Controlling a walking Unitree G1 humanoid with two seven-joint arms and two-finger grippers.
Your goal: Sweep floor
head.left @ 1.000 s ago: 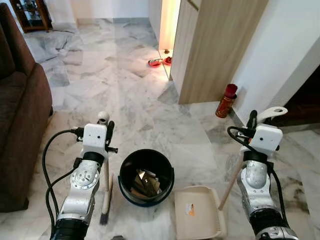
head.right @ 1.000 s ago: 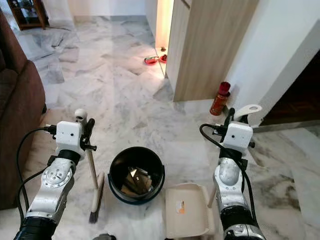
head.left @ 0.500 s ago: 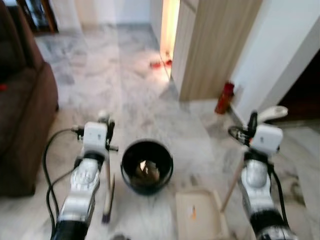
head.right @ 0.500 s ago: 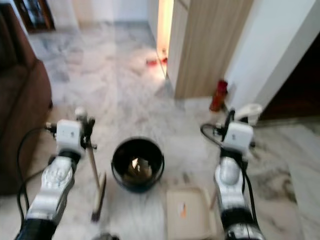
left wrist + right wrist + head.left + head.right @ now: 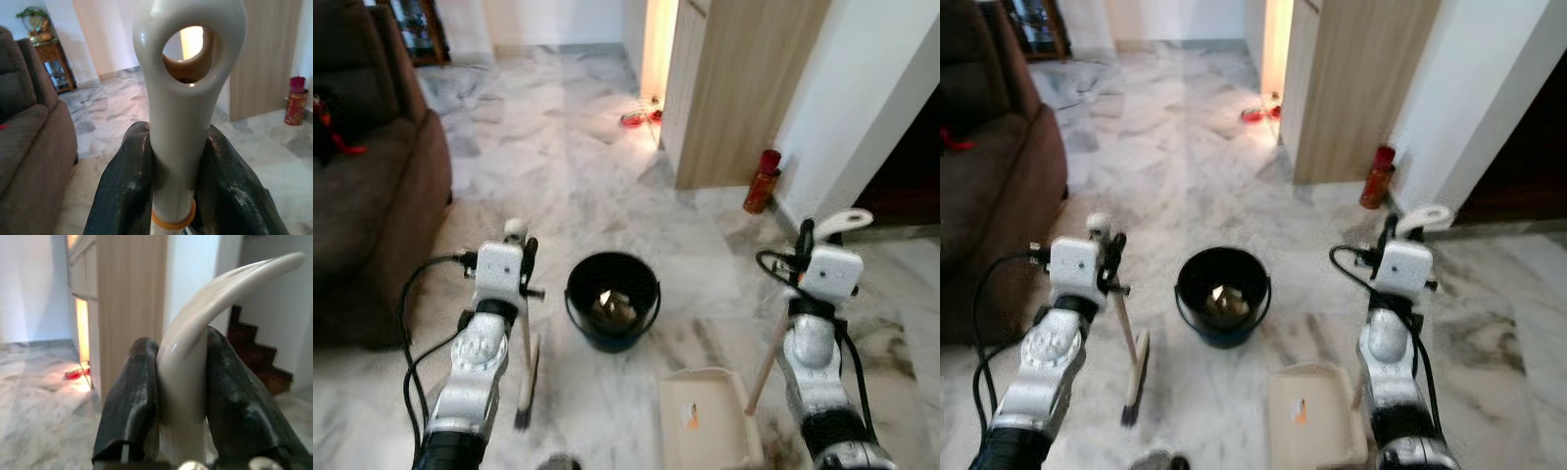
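My left gripper (image 5: 173, 169) is shut on the cream handle of a small broom (image 5: 525, 362), whose brush head rests on the marble floor at my left. My right gripper (image 5: 178, 391) is shut on the curved cream handle of a dustpan (image 5: 703, 429); the pan lies flat on the floor at the lower right with a small white-and-orange sticker on it. Between the two arms, a little further ahead, stands a black bucket (image 5: 612, 301) holding debris.
A dark brown sofa (image 5: 367, 196) fills the left side. A wooden cabinet (image 5: 744, 88) and white wall stand ahead right, with a red canister (image 5: 762, 181) at the wall's foot and red bowls (image 5: 639, 117) by the lit gap. Dark stairs (image 5: 264, 367) lie right.
The whole view has shifted: the camera has drawn back, so the bucket now lies further ahead and more of the sofa shows. Both grippers keep their hold on broom and dustpan.
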